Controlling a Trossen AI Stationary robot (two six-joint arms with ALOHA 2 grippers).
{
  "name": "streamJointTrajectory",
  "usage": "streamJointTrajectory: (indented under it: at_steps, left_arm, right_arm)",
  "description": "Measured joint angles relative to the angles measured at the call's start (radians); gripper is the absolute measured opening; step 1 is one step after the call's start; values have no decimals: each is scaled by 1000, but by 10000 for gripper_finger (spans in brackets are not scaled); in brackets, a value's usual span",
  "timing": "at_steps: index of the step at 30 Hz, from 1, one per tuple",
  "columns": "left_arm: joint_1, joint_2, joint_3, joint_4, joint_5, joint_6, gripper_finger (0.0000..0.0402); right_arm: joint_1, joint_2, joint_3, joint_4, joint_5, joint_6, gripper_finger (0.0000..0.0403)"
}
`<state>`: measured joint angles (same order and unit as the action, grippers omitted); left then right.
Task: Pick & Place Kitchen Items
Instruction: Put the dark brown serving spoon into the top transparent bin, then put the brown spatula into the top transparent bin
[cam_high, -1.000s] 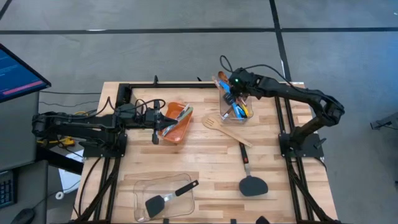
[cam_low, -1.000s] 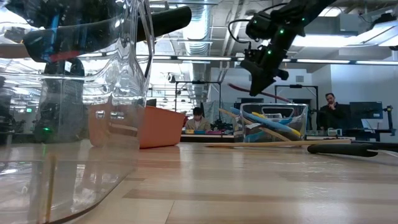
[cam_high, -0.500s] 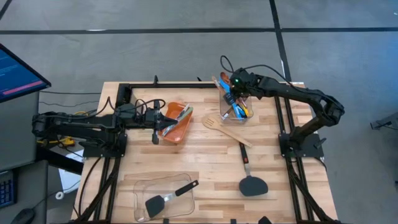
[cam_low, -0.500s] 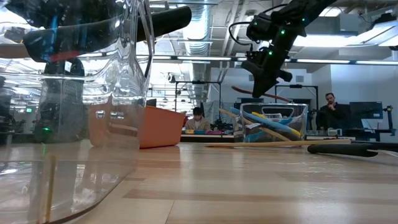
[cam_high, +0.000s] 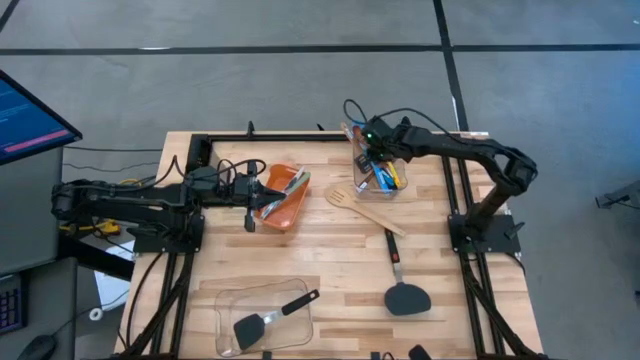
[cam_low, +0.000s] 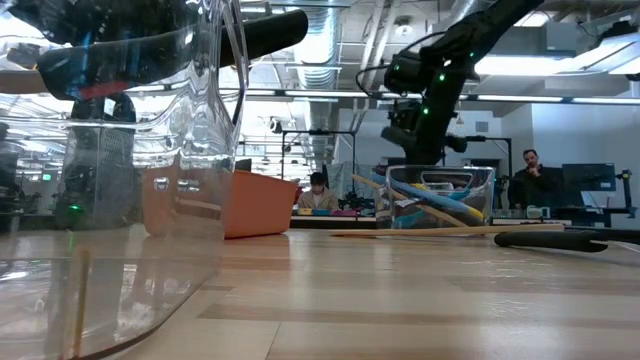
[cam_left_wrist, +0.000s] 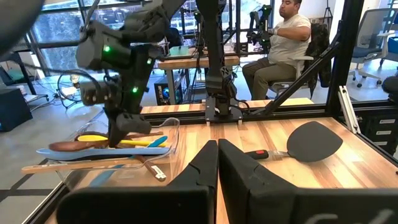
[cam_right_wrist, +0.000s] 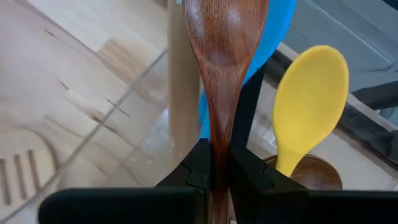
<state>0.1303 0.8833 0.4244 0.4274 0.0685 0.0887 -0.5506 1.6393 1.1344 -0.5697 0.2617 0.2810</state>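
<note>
High view, left to right. Left end effector (cam_high: 249, 222) is held left of centre, well above the bench (cam_high: 330, 250), just beside the orange bin (cam_high: 284, 197); fingers clenched on nothing, closed tips seen in the left wrist view.

Lower left: black spatula (cam_high: 262, 320) lies inside a clear container (cam_high: 262, 316), long axis diagonal, blade toward the lower left, handle toward the upper right.

Centre: slotted wooden turner (cam_high: 362, 209) flat on the bench, long axis diagonal, slotted head at the upper left, handle running to the lower right.

Right of centre, lower: second black spatula (cam_high: 402, 283) on the bench, long axis near vertical in the frame, blade at the bottom.

Upper right of centre: right end effector (cam_high: 364, 146) is over the clear tub (cam_high: 377, 178) holding blue and yellow spoons. It is grasping a dark wooden spoon (cam_right_wrist: 222, 56) by the neck. In the right wrist view the spoon's long axis runs straight out from between the fingers (cam_right_wrist: 199, 168), bowl pointing away from the end effector. The yellow spoon (cam_right_wrist: 309, 102) lies just beside it, the blue spoon (cam_right_wrist: 277, 25) behind.
</note>
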Motion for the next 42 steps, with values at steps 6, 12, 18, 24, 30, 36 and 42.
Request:
streamJointTrajectory:
  at_steps: [6,12,18,24,30,36,42]
  left_arm:
    - [0,0,0,0,0,0,1]
    - [0,0,0,0,0,0,1]
    - [0,0,0,0,0,0,1]
    - [0,0,0,0,0,0,1]
    - [0,0,0,0,0,0,1]
    - [0,0,0,0,0,0,1]
    - [0,0,0,0,0,0,1]
  right_arm:
    - [-26,18,0,-4,2,-2,26]
    - [-27,16,0,-17,-1,-2,59]
    - [-26,16,4,-127,0,-23,158]
    - [-19,16,68,-317,-3,-26,217]
    - [5,16,174,-411,-3,-53,224]
    - [44,16,316,-478,-16,-54,207]
    - [124,16,437,-507,-63,-45,175]
